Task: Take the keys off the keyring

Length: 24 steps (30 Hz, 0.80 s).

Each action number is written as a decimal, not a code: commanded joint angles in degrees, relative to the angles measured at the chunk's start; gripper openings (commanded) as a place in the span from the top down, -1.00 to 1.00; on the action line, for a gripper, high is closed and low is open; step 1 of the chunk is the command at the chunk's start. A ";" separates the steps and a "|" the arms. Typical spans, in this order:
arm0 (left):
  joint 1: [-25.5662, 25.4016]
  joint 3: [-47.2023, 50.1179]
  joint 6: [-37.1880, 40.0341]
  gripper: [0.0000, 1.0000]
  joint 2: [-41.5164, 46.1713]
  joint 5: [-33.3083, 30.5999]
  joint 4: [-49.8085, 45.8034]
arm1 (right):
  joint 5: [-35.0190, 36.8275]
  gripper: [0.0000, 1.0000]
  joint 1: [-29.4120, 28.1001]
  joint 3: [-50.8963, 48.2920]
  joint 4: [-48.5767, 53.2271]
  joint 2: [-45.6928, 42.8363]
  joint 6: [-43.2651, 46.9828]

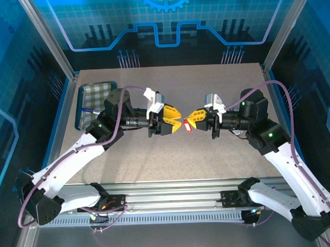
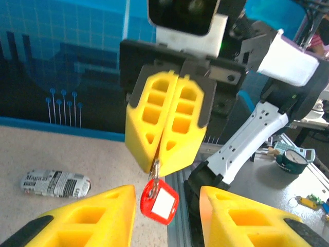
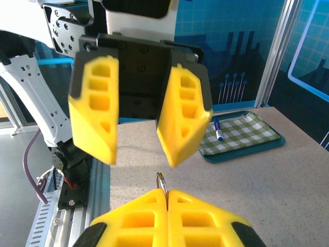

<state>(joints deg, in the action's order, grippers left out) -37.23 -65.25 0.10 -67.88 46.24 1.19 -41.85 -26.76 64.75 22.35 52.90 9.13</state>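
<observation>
Keyring (image 2: 159,201): glossy red plastic, white insert, hung on a shiny metal ring (image 3: 161,180). Fingers (image 2: 177,123): matt yellow plastic. Table (image 1: 171,156): matt, speckled, stone-like. Tray (image 1: 93,95): smooth blue plastic, checked cloth lining.

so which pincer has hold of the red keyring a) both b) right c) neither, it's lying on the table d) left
b: the right pincer is shut on the top of the keyring, which hangs below its tips, while the left pincer stands open.
</observation>
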 commanded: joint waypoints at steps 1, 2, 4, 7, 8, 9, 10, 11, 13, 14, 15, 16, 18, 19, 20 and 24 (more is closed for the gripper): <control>-1.51 -3.12 5.15 0.26 -0.98 -2.09 -7.09 | 0.84 1.00 -1.18 2.29 1.85 0.27 1.46; -1.83 -3.37 5.43 0.28 -1.18 -2.53 -7.47 | 0.89 1.00 -1.39 2.39 1.99 0.41 1.59; -2.02 -3.56 5.79 0.31 -1.38 -3.42 -7.54 | 0.97 1.00 -1.83 2.47 2.00 0.53 1.60; -2.14 -3.73 6.22 0.32 -1.64 -4.27 -7.52 | 1.27 1.00 -2.45 2.49 2.08 0.71 1.79; -2.23 -3.82 6.39 0.33 -1.64 -4.57 -7.61 | 1.25 1.00 -2.61 2.49 2.08 0.80 1.81; -2.24 -3.83 6.49 0.34 -1.64 -4.73 -7.51 | 1.28 1.00 -2.75 2.49 2.15 0.87 1.93; -2.27 -3.70 6.58 0.37 -1.57 -4.71 -7.16 | 1.37 1.00 -2.90 2.65 2.41 1.01 2.10; -2.31 -3.70 6.58 0.40 -1.56 -4.75 -6.94 | 1.41 1.00 -3.11 2.82 2.52 1.09 2.12; -2.35 -3.96 6.67 0.42 -1.73 -4.89 -6.90 | 1.35 1.00 -3.34 3.01 2.57 1.24 2.32; -2.45 -4.07 6.75 0.47 -1.88 -4.76 -7.00 | 1.38 1.00 -3.45 3.09 2.61 1.24 2.39; -2.49 -4.22 6.84 0.51 -2.03 -4.76 -7.12 | 1.42 1.00 -3.46 3.20 2.59 1.24 2.43; -2.49 -4.27 6.84 0.55 -2.08 -4.76 -7.17 | 1.42 1.00 -3.54 3.27 2.65 1.23 2.55; -2.49 -4.09 7.00 0.57 -2.02 -4.94 -7.14 | 1.45 1.00 -3.51 3.45 2.92 1.32 2.80; -2.49 -4.09 7.10 0.62 -2.02 -4.93 -7.32 | 1.50 1.00 -3.48 3.60 3.13 1.41 2.89; -2.49 -4.09 7.18 0.68 -1.91 -4.94 -7.43 | 1.59 1.00 -3.54 3.69 3.31 1.54 3.03; -2.49 -4.05 7.28 0.69 -1.74 -5.11 -7.84 | 1.87 1.00 -3.53 3.81 3.57 1.63 3.40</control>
<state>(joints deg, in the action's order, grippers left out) -39.29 -67.77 6.46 -69.49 41.80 -5.76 -39.66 -29.34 66.67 24.71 54.50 11.07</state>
